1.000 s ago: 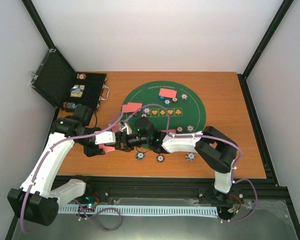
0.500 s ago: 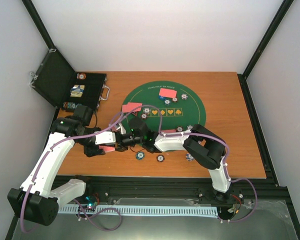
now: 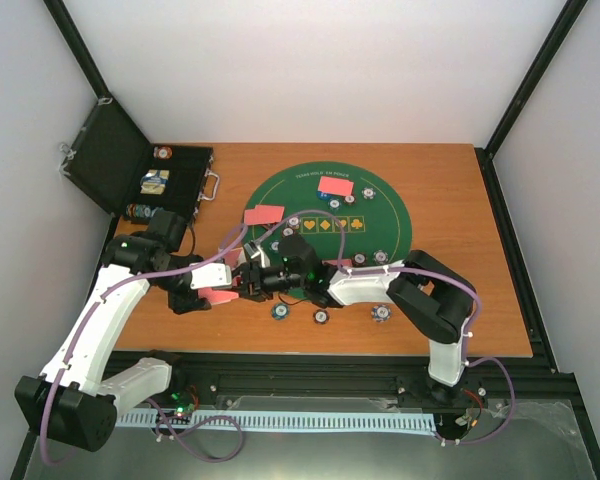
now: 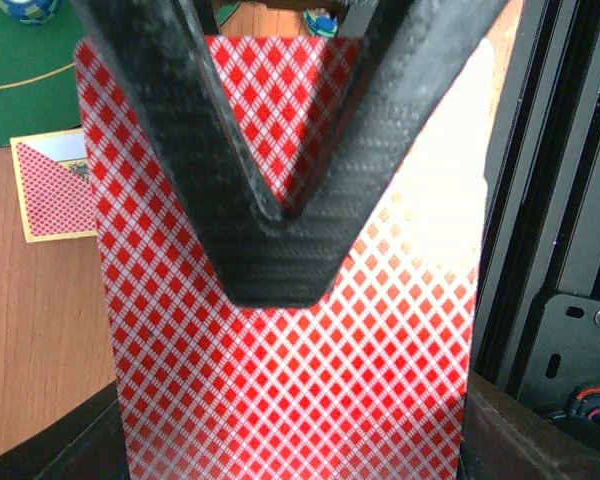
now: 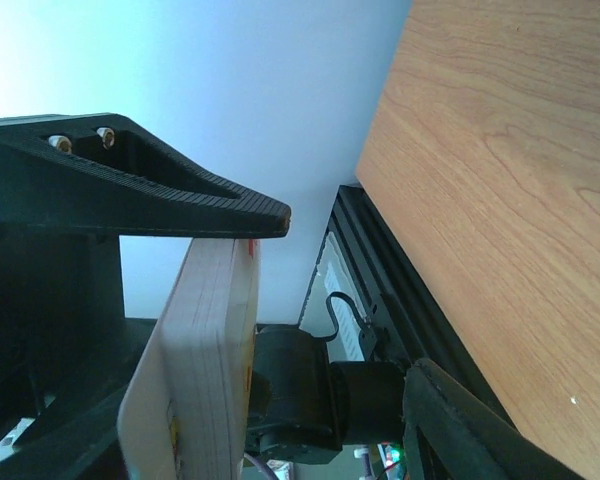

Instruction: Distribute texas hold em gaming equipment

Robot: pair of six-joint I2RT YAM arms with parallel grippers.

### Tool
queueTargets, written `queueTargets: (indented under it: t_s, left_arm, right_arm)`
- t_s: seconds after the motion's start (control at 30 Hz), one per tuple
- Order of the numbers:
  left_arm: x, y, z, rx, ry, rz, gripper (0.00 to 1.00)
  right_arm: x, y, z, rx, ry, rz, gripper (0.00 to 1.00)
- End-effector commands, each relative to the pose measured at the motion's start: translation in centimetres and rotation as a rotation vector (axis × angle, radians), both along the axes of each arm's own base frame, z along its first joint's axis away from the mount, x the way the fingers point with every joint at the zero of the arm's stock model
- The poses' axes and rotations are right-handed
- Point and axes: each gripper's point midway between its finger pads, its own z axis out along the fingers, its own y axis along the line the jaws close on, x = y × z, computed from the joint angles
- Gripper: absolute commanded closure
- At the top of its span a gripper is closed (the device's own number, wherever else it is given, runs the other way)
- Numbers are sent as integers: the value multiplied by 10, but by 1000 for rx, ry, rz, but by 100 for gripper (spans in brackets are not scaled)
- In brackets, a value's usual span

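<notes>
My left gripper point(image 3: 212, 292) is shut on a deck of red-backed playing cards point(image 3: 218, 298) and holds it over the table's near left. In the left wrist view the deck point(image 4: 290, 370) fills the frame under my finger point(image 4: 270, 250). My right gripper point(image 3: 244, 283) is open at the deck's end. In the right wrist view the deck point(image 5: 195, 370) shows edge-on, its outer end between the wide-apart jaws, just below the upper finger point(image 5: 160, 190). Three red-backed cards point(image 3: 266, 214) point(image 3: 335, 185) lie on the green mat. Poker chips point(image 3: 279, 311) point(image 3: 321, 317) point(image 3: 381, 313) lie near the mat's front edge.
A round green felt mat point(image 3: 385, 215) covers the table's middle. An open black case point(image 3: 185, 172) with more chips stands at the back left. A single card point(image 4: 55, 185) lies on the wood beside the mat. The black frame rail point(image 3: 330, 365) runs along the near edge.
My right gripper has shifted slightly at the deck's end, and its elbow swung left and back again. My left arm has held still with the deck.
</notes>
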Motion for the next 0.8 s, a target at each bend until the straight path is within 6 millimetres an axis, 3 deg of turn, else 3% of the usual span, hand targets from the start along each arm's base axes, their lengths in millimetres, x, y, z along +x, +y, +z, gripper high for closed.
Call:
queueTargets:
  t_s: [0.0,0.17,0.6,0.77]
  left_arm:
    - [4,-1,15,-13,-57,-12,99]
    - [5,-1,14,-10,-55,-12,99]
    - [4,3,10,10,-64,-15,99]
    - [5,3,11,13,-70,-14,99]
  right_arm:
    - [7,-16,-17,-81,10,-32,46]
    - [7,-17,-12,-79,6,-34,50]
    - [6,-29,9,-71,-23,-57,74]
    - [6,-33,18,-71,-34,-67,93]
